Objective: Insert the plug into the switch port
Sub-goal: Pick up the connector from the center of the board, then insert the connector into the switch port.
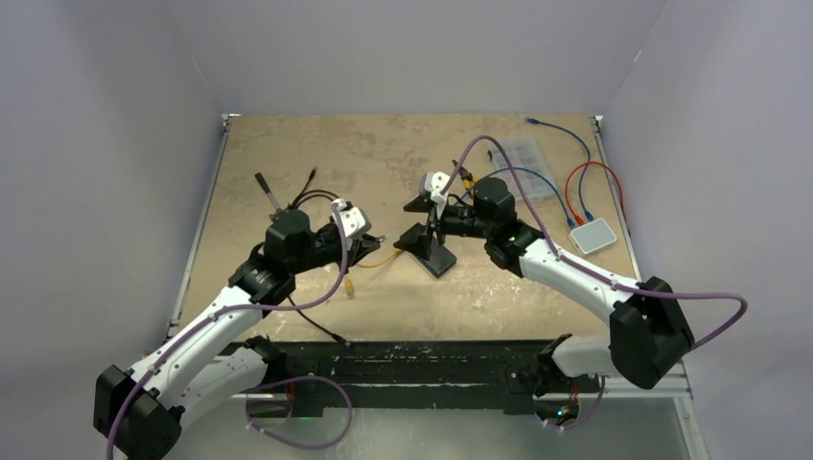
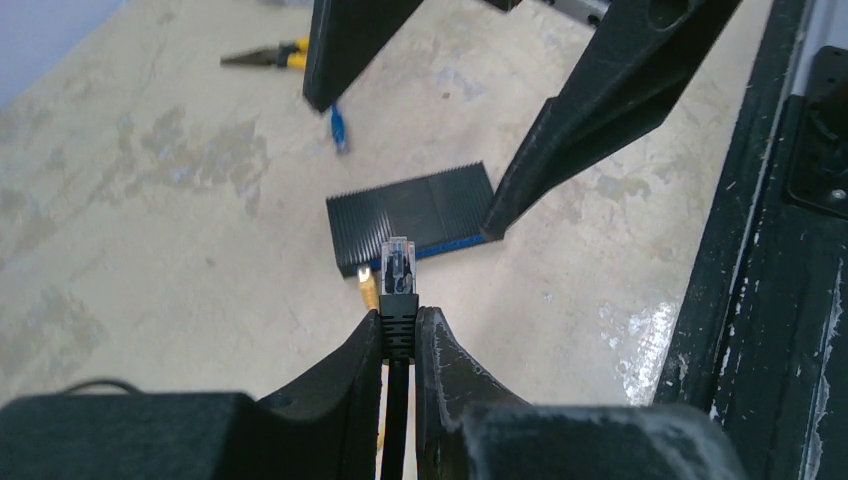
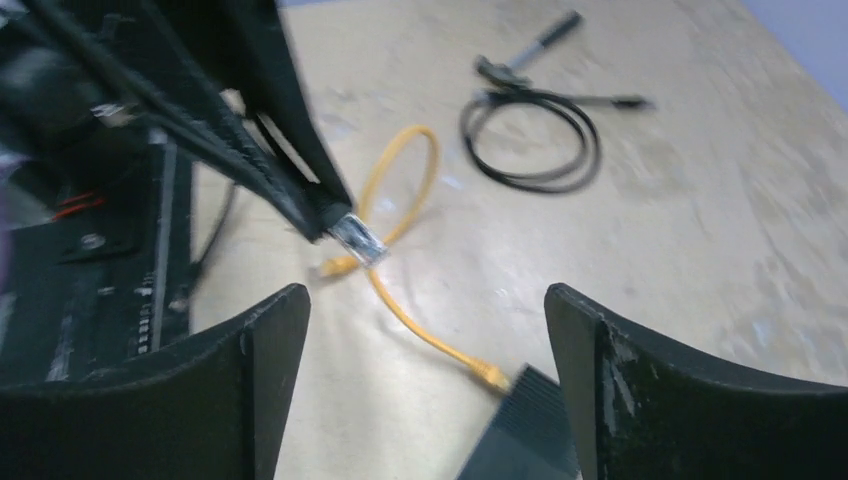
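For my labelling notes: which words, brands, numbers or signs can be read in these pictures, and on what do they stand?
None can be read. The black switch, the plug and the white box show no legible marking.

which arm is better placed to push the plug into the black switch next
Left. The left gripper is shut on the clear-tipped black plug, whose tip points at the black ribbed switch box. The right gripper is open and empty, its fingers straddling the switch box.
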